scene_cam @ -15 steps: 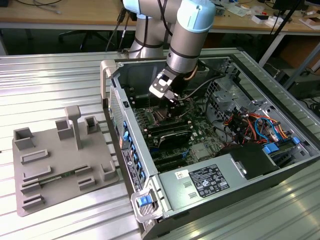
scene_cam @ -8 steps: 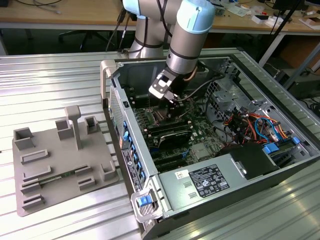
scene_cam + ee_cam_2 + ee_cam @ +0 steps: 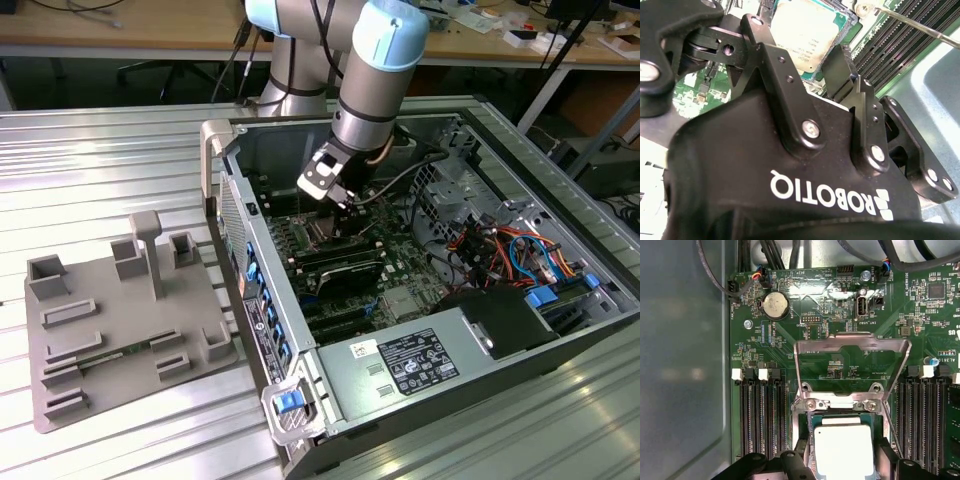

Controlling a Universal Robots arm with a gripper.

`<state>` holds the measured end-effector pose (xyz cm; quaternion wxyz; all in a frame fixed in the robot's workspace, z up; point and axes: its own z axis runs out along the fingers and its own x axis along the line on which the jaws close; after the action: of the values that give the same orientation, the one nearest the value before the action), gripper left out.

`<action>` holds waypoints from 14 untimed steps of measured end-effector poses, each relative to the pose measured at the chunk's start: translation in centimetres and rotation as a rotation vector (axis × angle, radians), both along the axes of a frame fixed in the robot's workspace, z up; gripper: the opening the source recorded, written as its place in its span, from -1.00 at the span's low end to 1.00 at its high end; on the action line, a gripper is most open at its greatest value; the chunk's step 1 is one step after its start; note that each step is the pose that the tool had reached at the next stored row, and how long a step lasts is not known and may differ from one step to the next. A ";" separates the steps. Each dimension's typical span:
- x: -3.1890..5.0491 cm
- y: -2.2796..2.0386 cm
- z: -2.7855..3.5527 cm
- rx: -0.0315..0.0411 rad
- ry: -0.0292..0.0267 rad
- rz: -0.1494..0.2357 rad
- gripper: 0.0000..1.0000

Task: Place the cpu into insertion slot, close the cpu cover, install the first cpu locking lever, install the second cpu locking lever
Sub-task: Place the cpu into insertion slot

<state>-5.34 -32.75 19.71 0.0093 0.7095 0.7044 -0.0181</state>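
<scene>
My matte black metal gripper (image 3: 795,40) hangs inside the open grey computer case (image 3: 290,150), directly over the cpu, a flat square chip with a dull silver-grey lid and a green edge (image 3: 844,447). The chip lies face up in the insertion slot, a square socket with a silvery stamped rim (image 3: 797,425). Its sides are square to the long black ribbed memory slots (image 3: 760,415) flanking it. I am not clasping the chip. The cpu cover, a thin shiny steel frame with a square cut-out (image 3: 852,341), is swung open. Its hinged edge runs across the memory slots' length, and its free edge points toward the round silver coin cell (image 3: 775,305).
</scene>
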 end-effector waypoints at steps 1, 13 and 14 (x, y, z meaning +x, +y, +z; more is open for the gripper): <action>0.00 0.01 -0.01 0.0004 0.0003 0.000 0.24; -0.01 -0.02 0.56 0.0124 -0.0001 0.000 0.12; 0.00 -0.01 0.62 0.0140 -0.0002 0.000 0.12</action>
<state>-5.34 -32.76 20.33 0.0044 0.7096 0.7044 -0.0132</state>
